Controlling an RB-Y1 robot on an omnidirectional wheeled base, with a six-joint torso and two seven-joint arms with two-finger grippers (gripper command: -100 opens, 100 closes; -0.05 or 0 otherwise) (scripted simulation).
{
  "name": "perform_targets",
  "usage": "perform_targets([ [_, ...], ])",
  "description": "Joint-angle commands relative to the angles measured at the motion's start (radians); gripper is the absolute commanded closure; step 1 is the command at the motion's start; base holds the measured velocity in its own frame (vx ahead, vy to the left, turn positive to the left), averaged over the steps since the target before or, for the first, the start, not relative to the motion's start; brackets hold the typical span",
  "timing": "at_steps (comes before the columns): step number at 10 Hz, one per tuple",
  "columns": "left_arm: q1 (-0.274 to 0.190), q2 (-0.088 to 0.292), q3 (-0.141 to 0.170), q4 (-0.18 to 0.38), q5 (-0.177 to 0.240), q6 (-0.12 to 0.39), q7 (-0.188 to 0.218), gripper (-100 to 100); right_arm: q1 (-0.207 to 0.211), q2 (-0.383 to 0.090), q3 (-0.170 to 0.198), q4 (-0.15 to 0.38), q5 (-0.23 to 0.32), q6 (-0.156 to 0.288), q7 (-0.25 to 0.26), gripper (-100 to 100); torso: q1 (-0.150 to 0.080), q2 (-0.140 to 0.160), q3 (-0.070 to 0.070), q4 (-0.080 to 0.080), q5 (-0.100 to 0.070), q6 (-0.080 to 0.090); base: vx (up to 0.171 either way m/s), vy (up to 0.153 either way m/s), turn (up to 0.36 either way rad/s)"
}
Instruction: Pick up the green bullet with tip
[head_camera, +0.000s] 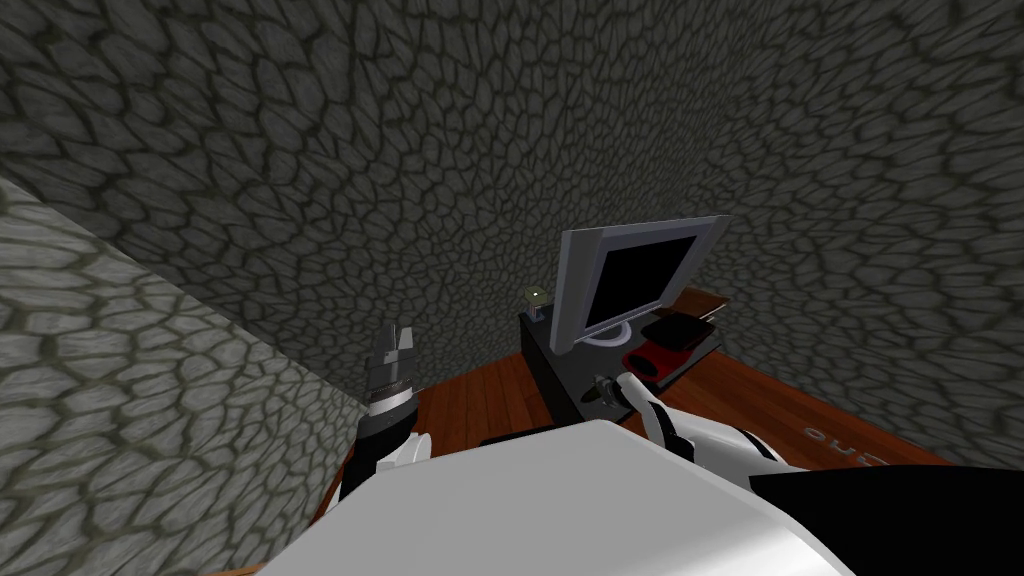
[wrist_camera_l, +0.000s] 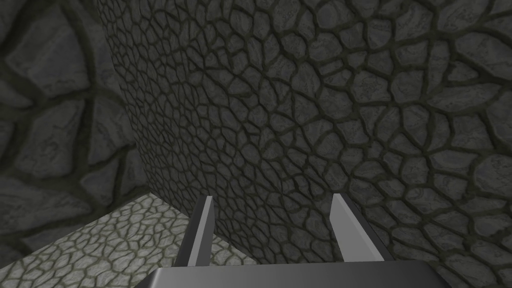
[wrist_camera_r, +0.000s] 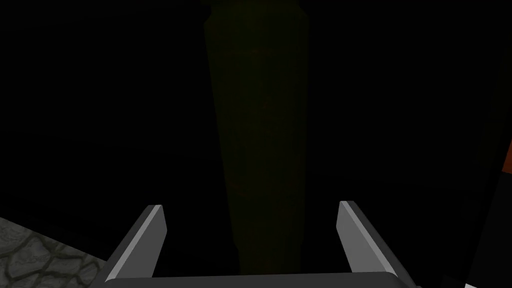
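The dim, dark green bullet (wrist_camera_r: 260, 125) sits at the near end of the black stand (head_camera: 545, 370) below the monitor (head_camera: 630, 280). Its long axis runs straight away from the right gripper (wrist_camera_r: 251, 206), narrowing toward it, untouched between the spread fingers. The left gripper (wrist_camera_l: 273, 197) hangs released, left of the monitor.

Left arm up, well to the left of the grey-framed black-screened monitor (head_camera: 630, 280). The dark-bodied left gripper (wrist_camera_l: 274, 220) points upward, its thin light grey blades spread wide. Right arm stretches forward, and the right gripper (wrist_camera_r: 252, 222) sits low below that monitor, blades parted too.
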Motion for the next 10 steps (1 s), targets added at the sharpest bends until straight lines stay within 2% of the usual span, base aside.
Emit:
perform_targets([
  [1, 0.0, 0.0, 0.0, 0.0, 0.0, 0.0, 0.0, 0, 0.0, 0.0, 0.0, 0.0, 0.0, 0.0, 0.0, 100, 0.0, 0.0, 0.0, 0.0, 0.0, 0.0, 0.0, 0.0, 0.0],
  [5, 0.0, 0.0, 0.0, 0.0, 0.0, 0.0, 0.0, 0, 0.0, 0.0, 0.0, -0.001, 0.0, 0.0, 0.0, 100, 0.002, 0.003, 0.002, 0.001, 0.001, 0.0, 0.0, 0.0, 0.0],
  [6, 0.0, 0.0, 0.0, 0.0, 0.0, 0.0, 0.0, 0, 0.0, 0.0, 0.0, 0.0, 0.0, 0.0, 0.0, 0, 0.003, 0.003, 0.002, 0.001, 0.001, 0.0, 0.0, 0.0, 0.0],
  [7, 0.0, 0.0, 0.0, 0.0, 0.0, 0.0, 0.0, 0, -0.005, -0.03, 0.005, -0.011, 0.006, 0.034, -0.025, 100, 0.003, 0.003, 0.002, 0.001, 0.001, 0.0, -0.055, 0.042, 0.036],
  [9, 0.0, 0.0, 0.0, 0.0, 0.0, 0.0, 0.0, 0, -0.005, -0.03, 0.005, -0.011, 0.006, 0.034, -0.025, 100, 0.006, 0.007, 0.004, 0.001, 0.002, 0.001, -0.046, 0.037, -0.001],
  [10, 0.0, 0.0, 0.0, 0.0, 0.0, 0.0, 0.0, 0, -0.012, -0.055, 0.009, -0.013, 0.008, 0.059, -0.043, 100, 0.005, 0.006, 0.004, 0.001, 0.001, 0.001, -0.039, 0.044, 0.028],
])
